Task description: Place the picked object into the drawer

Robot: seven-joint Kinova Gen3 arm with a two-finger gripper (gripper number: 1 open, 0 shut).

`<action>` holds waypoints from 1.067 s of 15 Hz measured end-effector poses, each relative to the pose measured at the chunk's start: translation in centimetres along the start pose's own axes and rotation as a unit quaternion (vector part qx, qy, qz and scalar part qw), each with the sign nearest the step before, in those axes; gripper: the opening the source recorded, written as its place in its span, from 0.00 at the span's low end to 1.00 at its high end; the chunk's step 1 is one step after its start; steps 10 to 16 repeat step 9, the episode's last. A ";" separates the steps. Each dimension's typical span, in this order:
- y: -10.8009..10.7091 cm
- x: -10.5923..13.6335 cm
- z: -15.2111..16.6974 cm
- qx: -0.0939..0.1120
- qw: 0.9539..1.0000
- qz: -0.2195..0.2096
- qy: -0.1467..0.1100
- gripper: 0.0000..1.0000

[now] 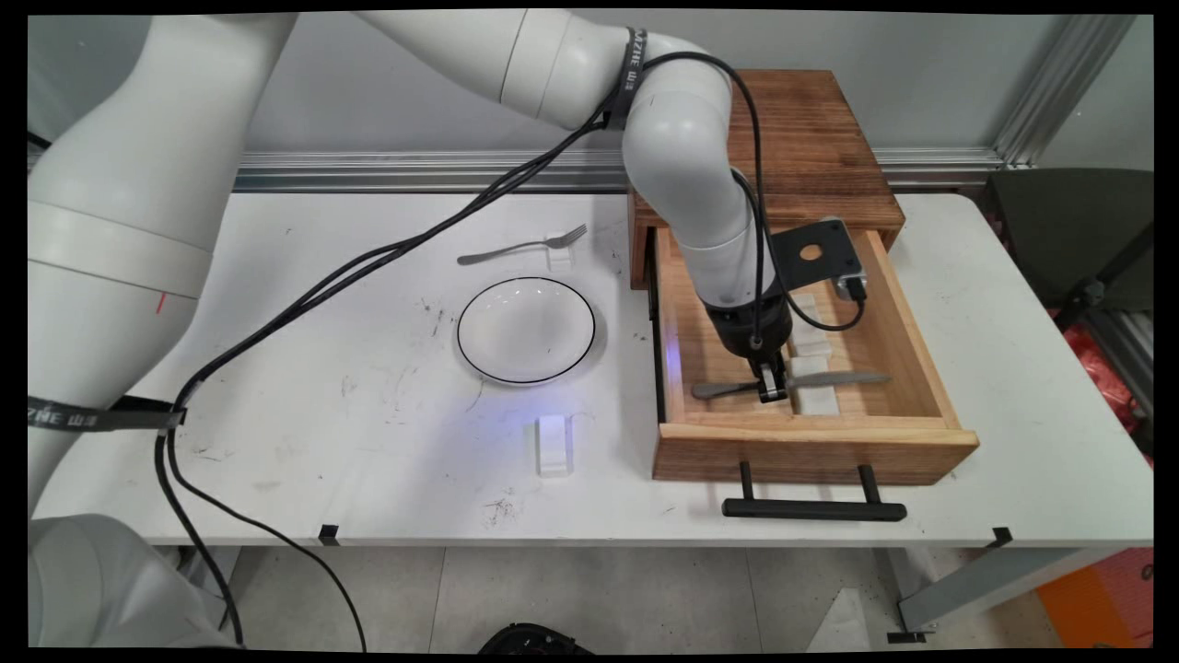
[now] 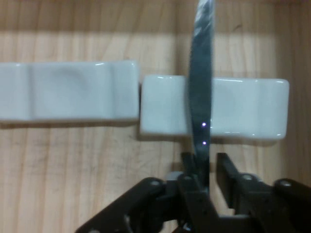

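**Gripper closed on a knife inside the open drawer**

The black gripper (image 1: pixel 772 389) reaches down into the pulled-out wooden drawer (image 1: pixel 907 354) at the right of the white table (image 1: pixel 368 433). Its fingers (image 2: pixel 192 170) are drawn narrow around the handle end of a metal knife (image 1: pixel 829 379). The knife lies across the drawer, and its blade rests on a white cutlery rest (image 1: pixel 815 391). In the hand view the knife (image 2: pixel 201 92) crosses this rest (image 2: pixel 243 109), and a second white rest (image 2: pixel 68 91) sits just beside it, end to end, on the drawer's wooden floor.

The drawer belongs to a dark wooden cabinet (image 1: pixel 811 138) that stands against the wall. A black bar handle (image 1: pixel 814 508) juts from the drawer's front over the table's near edge.

Left of the drawer sits a shallow white plate with a dark rim (image 1: pixel 526 330). Beyond the plate a fork (image 1: pixel 521 246) lies with its tines propped on a small white rest (image 1: pixel 559 250). Another white rest (image 1: pixel 554 444) lies near the plate's front side.
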 end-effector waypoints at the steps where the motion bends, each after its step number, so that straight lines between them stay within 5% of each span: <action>1: 0.0 0.0 0.0 0.000 1.000 0.000 0.000 1.00; 16: -0.2 0.1 -0.3 -0.001 1.000 0.006 0.005 1.00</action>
